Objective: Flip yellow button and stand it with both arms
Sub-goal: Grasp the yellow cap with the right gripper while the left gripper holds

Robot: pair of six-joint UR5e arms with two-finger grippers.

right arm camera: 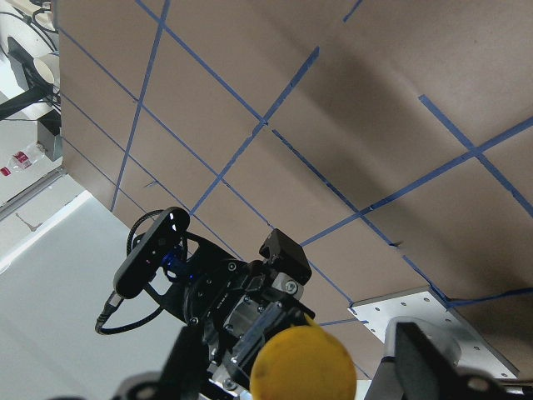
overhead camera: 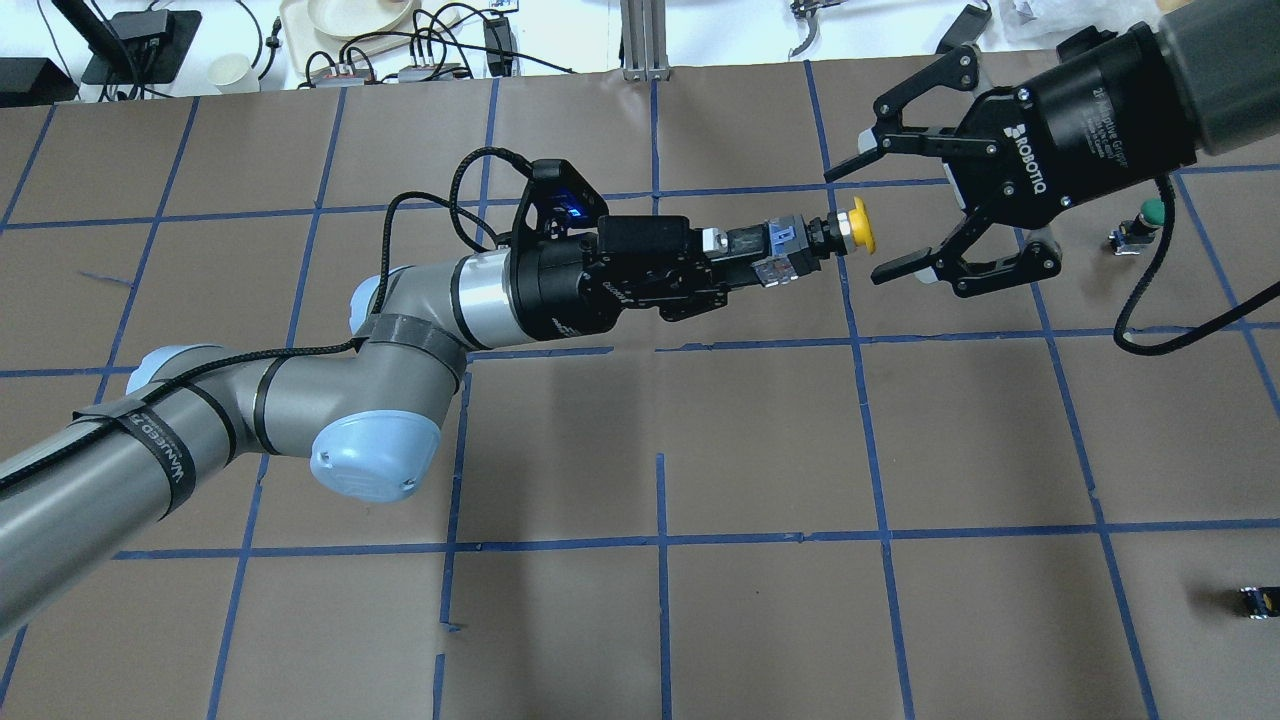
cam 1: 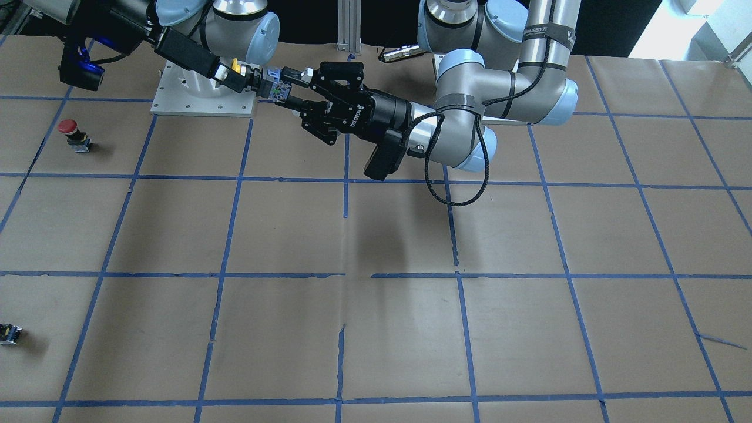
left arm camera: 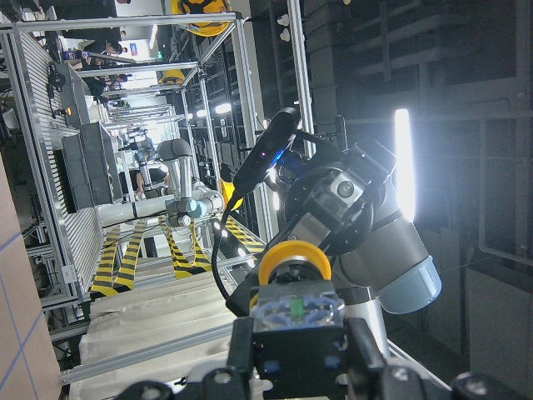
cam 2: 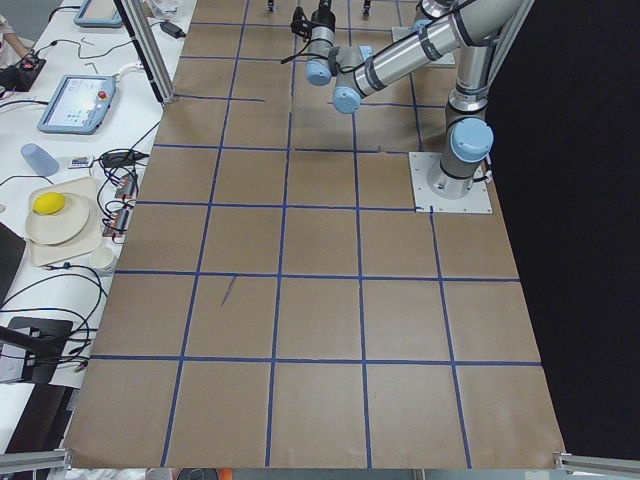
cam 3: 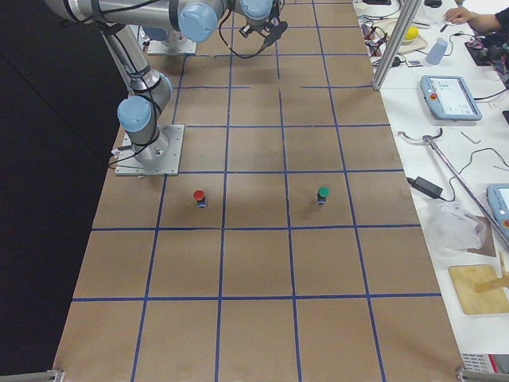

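Note:
My left gripper [overhead camera: 752, 256] is shut on the black-and-grey base of the yellow button [overhead camera: 860, 227] and holds it level in the air, cap pointing at my right gripper [overhead camera: 866, 218]. The right gripper is open, one finger on each side of the yellow cap without touching it. In the front-facing view the left gripper [cam 1: 292, 89] holds the button [cam 1: 275, 89] near the right arm's base. The right wrist view shows the cap [right arm camera: 304, 363] close up between my two open fingers [right arm camera: 423, 360]. The left wrist view shows the base [left arm camera: 296, 315] with the cap behind it.
A red-capped button [cam 1: 69, 133] stands on the table on my right side, and a green-capped one [overhead camera: 1150, 213] farther out. Bare table lies under the grippers.

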